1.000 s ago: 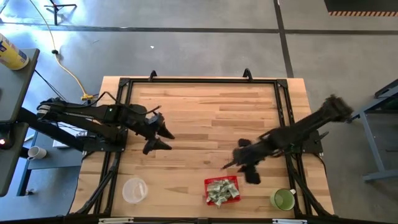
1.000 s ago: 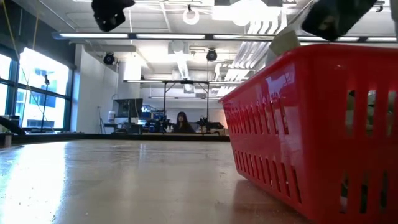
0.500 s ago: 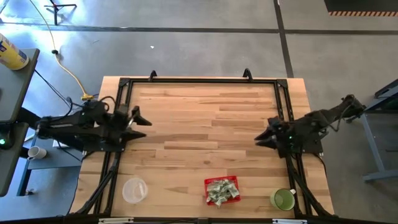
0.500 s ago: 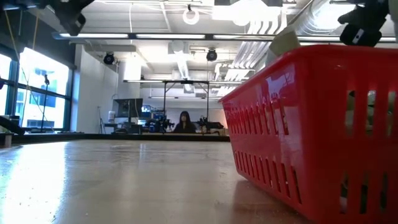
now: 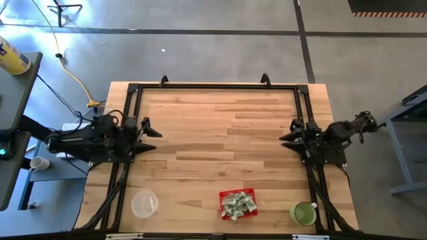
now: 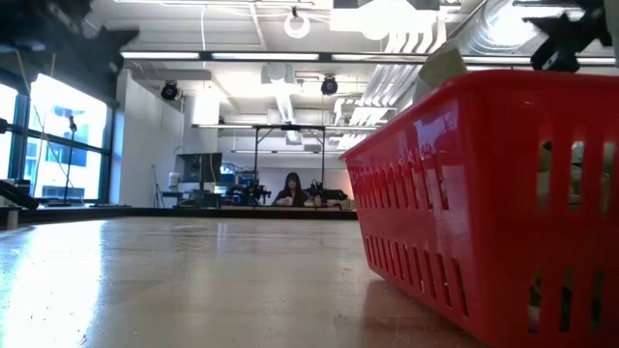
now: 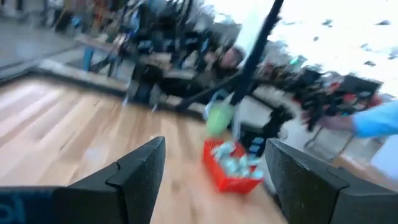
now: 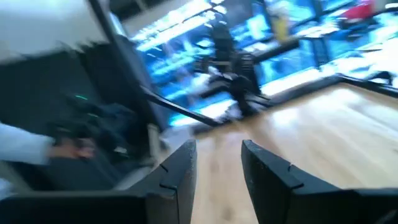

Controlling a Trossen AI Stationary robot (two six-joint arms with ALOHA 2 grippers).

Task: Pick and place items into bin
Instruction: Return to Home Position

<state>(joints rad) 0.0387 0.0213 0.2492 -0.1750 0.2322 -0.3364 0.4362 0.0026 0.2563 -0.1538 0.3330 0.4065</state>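
Observation:
The red basket (image 5: 238, 203) sits near the table's near edge. Several pale green-and-white wrapped pieces (image 5: 237, 205) lie inside it. It fills the right of the low view (image 6: 484, 193) and shows small in the left wrist view (image 7: 231, 167). My left gripper (image 5: 143, 129) hangs open and empty at the table's left edge, its fingers wide apart in its wrist view (image 7: 214, 180). My right gripper (image 5: 290, 137) hangs at the right edge, far from the basket; it is open and empty in its wrist view (image 8: 217, 174).
A clear round container (image 5: 144, 203) stands near the near-left corner and a green cup (image 5: 303, 213) near the near-right corner. Black frame rails (image 5: 213, 85) run along the table's edges. Bare wood lies between the arms. A person (image 6: 292, 188) sits far off in the room.
Both arms have drawn back from the table's middle. My right gripper has moved from just beside the basket toward the right and far edges. My left gripper has moved toward the left edge. The basket and its pieces have stayed where they were.

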